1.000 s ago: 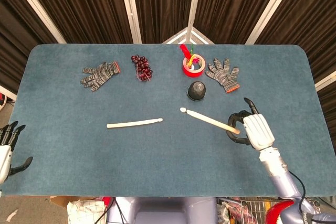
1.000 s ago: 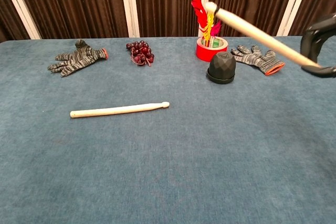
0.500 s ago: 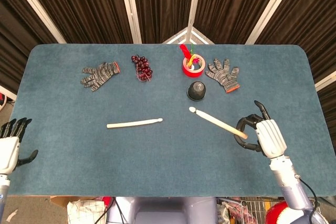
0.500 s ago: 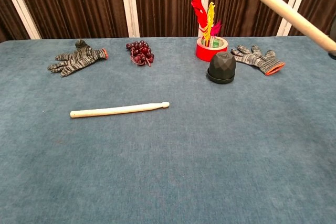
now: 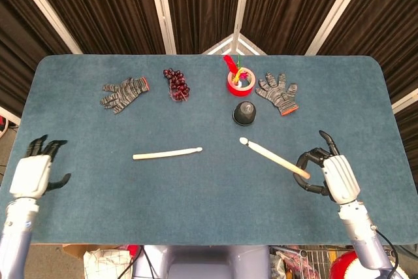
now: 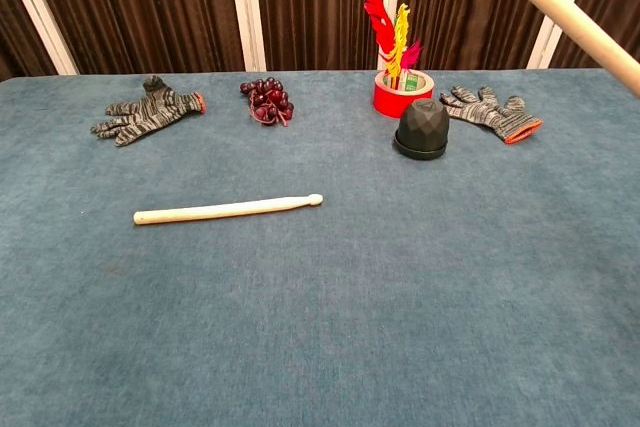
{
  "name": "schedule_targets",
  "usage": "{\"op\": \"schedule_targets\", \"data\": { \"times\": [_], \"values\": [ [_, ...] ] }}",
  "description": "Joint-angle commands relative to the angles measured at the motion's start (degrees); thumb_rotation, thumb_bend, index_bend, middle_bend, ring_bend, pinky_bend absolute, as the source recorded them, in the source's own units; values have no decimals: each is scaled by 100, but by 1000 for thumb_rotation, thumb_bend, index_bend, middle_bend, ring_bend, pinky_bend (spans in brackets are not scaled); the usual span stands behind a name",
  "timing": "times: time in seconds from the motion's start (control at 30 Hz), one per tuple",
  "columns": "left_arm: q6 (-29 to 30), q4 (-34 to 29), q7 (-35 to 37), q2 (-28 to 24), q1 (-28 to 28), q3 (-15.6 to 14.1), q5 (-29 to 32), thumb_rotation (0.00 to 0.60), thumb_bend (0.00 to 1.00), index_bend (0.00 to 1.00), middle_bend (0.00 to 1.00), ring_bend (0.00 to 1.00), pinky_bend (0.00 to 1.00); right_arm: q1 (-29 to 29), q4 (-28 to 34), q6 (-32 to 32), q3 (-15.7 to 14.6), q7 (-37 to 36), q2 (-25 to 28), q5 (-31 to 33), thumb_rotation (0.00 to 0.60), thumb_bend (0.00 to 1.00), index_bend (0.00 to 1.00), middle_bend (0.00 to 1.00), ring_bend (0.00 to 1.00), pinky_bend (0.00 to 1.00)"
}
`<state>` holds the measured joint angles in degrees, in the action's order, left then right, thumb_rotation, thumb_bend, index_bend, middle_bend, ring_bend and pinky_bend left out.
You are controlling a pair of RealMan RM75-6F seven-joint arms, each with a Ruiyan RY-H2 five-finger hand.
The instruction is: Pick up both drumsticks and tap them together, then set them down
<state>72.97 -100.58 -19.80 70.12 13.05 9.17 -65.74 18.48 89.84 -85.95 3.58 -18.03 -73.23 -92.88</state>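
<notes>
One pale wooden drumstick [image 5: 167,154] [image 6: 228,210] lies flat on the blue table, left of centre, tip to the right. My right hand [image 5: 332,174] grips the butt of the other drumstick [image 5: 273,158] [image 6: 560,13], lifted above the table with its tip pointing up-left toward the centre. In the chest view only that stick's shaft crosses the top right corner; the hand is out of frame there. My left hand [image 5: 36,170] hovers at the table's left edge, fingers spread and empty, well left of the lying stick.
Along the far side sit a striped glove [image 5: 124,92], a bunch of dark grapes [image 5: 176,83], a roll of red tape with feathers [image 5: 239,80], a black faceted dome [image 5: 244,113] and a second glove [image 5: 277,93]. Blue table [image 5: 196,200].
My right hand has lifted its drumstick higher and drifted right and nearer. My left hand has come inward over the table's left edge.
</notes>
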Motion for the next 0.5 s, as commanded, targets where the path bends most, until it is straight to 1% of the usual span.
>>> {"op": "schedule_targets", "data": {
  "times": [0.03,0.2,0.33,0.5],
  "values": [
    [-177,-44,-391,107,222,65,244,600,357,222,193,0,0,-2,-17,19,10,-9,-2,3,600,418,773,638,470,15],
    [-322,-302,-1113,238,568,256,1002,600,357,218,205,0,0,-7,-39,55,30,16,-9,11,600,417,772,638,470,15],
    [-461,-423,-1731,395,945,387,1747,600,357,220,210,0,0,-24,-41,62,51,35,-18,29,600,418,773,638,469,15],
    [-500,-325,-2156,668,1329,449,2231,600,356,230,228,0,0,-34,-44,71,69,74,-25,27,600,418,775,639,469,15]
  ]
}}
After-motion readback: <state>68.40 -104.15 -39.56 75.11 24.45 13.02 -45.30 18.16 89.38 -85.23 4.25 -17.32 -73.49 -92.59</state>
